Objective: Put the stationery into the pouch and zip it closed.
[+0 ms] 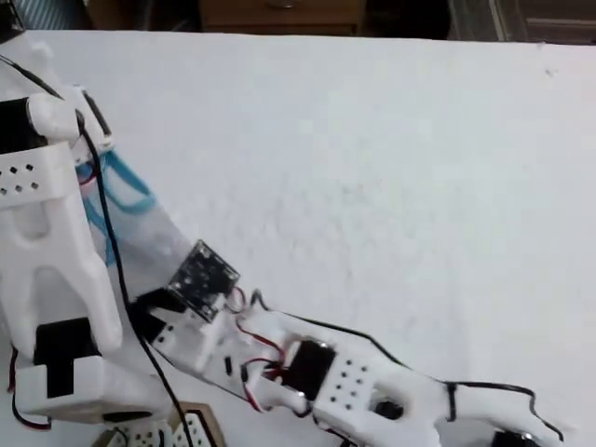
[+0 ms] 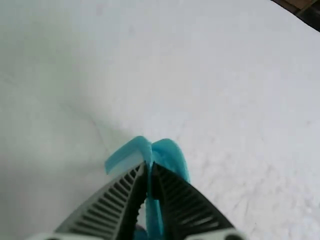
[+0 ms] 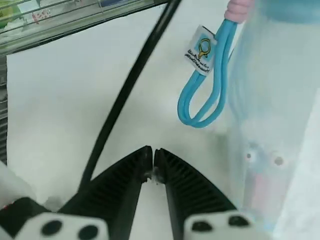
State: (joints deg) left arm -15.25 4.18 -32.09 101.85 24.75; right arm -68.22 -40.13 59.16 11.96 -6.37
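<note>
The left gripper (image 2: 148,172) is pinching the blue edge of the pouch (image 2: 170,155), its jaws pressed tight on it. The right gripper (image 3: 152,159) has its jaws pressed together just beside the pouch, with nothing clearly between the tips. A blue cord loop (image 3: 202,100) with a small label (image 3: 202,49) hangs from the pouch near that gripper, and a black cable (image 3: 130,85) runs past it. The clear pouch lies at the left of the white table (image 1: 400,186), partly under both arms. A pink thing with eyes (image 3: 260,167) shows through its wall.
</note>
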